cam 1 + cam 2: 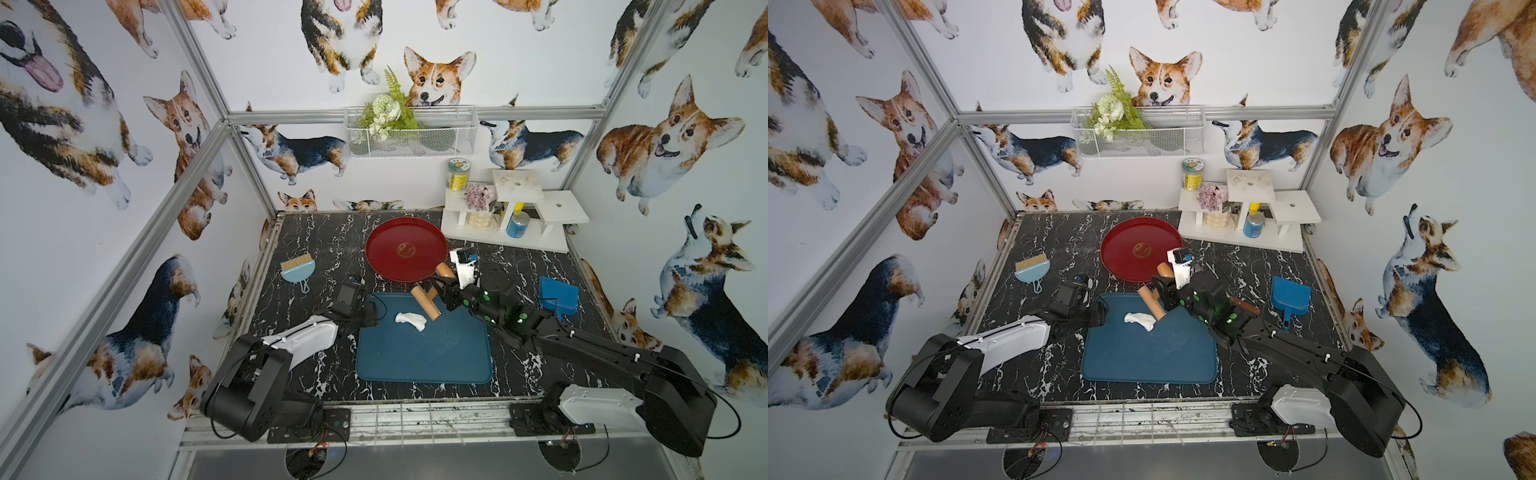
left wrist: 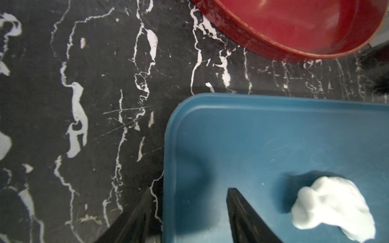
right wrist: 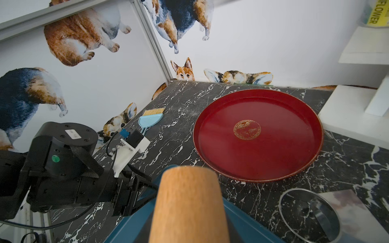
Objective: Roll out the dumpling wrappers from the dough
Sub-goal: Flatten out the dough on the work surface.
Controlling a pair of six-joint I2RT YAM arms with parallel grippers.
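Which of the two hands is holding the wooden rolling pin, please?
The right hand, shut on the rolling pin; the left hand is open and empty.

The tray [image 1: 424, 357] lies on the table [image 1: 316, 241], toward its front, with the plate [image 1: 386, 253] just behind it. The dough [image 1: 410, 321] sits on the tray's far half, left of centre. The pin [image 1: 424, 304], gripped by the right pincer [image 1: 437, 291], slants above the tray's far edge, just right of the dough. The left pincer [image 2: 189, 190] straddles the tray's left rim near the far corner. Brush [image 1: 296, 270] lies far left, scoop [image 1: 559, 297] right, shelf [image 1: 566, 208] in the back right corner
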